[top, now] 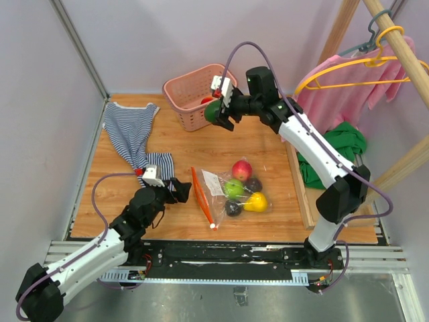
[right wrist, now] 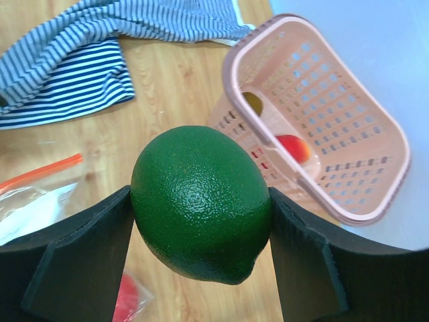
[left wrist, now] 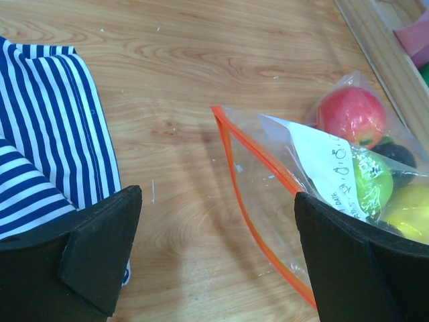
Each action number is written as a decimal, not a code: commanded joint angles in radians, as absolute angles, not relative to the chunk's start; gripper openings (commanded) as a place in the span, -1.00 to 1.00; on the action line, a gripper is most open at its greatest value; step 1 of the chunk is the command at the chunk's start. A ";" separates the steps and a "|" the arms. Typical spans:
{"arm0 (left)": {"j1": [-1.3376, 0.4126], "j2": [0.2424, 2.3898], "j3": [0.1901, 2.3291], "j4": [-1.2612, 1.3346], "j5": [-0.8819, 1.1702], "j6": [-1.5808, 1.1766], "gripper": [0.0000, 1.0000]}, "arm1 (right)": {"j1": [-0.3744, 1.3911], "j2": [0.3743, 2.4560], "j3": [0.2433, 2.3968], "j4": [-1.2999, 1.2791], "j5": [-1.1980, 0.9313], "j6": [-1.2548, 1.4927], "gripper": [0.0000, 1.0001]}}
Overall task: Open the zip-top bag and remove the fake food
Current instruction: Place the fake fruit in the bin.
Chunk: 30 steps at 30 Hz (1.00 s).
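Carrying one piece of the fake food, a dark green fruit (right wrist: 201, 201), the right gripper (top: 218, 111) hangs at upper centre of the overhead view, just beside the pink basket (top: 191, 74). Its jaws stand partly apart and clamp the fruit by its two sides. The left gripper (top: 177, 190), lower left of centre, is spread fully wide and holds nothing. It sits near the orange zip strip (left wrist: 244, 194) of the zip-top bag (top: 224, 191).

The bag lies on the wooden table (top: 268, 144) at centre frame. Inside it lie the red apple (top: 242, 169), a light green fruit (top: 234, 188), a yellow one (top: 255, 201) and two dark pieces. A striped cloth (top: 131, 131) lies at upper left.

The step in hand appears to be setting the removed fruit down, probably in the basket. The fruit is round and smooth, so it is best lowered until supported before the jaws part, since an early release would likely let it roll. Meanwhile the left claw could pin the bag's mouth for the next reach.
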<state>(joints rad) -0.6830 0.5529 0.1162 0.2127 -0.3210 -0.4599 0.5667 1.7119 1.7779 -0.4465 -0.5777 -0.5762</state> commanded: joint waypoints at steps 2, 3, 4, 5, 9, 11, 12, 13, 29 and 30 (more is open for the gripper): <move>-0.686 0.588 0.122 0.274 -0.336 -0.448 0.99 | 0.573 1.792 1.895 -0.413 -0.471 -0.578 -0.32; -0.686 0.590 0.121 0.275 -0.335 -0.448 0.99 | 0.578 1.800 1.896 -0.393 -0.453 -0.588 -0.30; -0.686 0.589 0.121 0.275 -0.333 -0.448 0.99 | 0.583 1.810 1.900 -0.379 -0.439 -0.596 -0.30; -0.686 0.587 0.120 0.276 -0.333 -0.447 0.99 | 0.585 1.823 1.911 -0.370 -0.427 -0.593 -0.29; -0.686 0.572 0.113 0.276 -0.331 -0.446 0.99 | 0.587 1.889 1.969 -0.332 -0.389 -0.551 -0.30; -0.686 0.565 0.111 0.275 -0.331 -0.447 0.99 | 0.589 1.923 1.999 -0.307 -0.363 -0.530 -0.30; -0.686 0.564 0.110 0.275 -0.331 -0.447 0.99 | 0.591 1.940 2.013 -0.295 -0.348 -0.518 -0.30; -0.686 0.563 0.110 0.275 -0.331 -0.446 0.99 | 0.594 1.955 2.026 -0.278 -0.328 -0.505 -0.28; -0.686 0.614 0.126 0.289 -0.324 -0.442 0.99 | 0.635 2.173 2.111 0.039 0.072 -0.419 -0.15; -0.686 0.616 0.127 0.291 -0.324 -0.442 0.99 | 0.635 2.183 2.113 0.054 0.087 -0.420 -0.14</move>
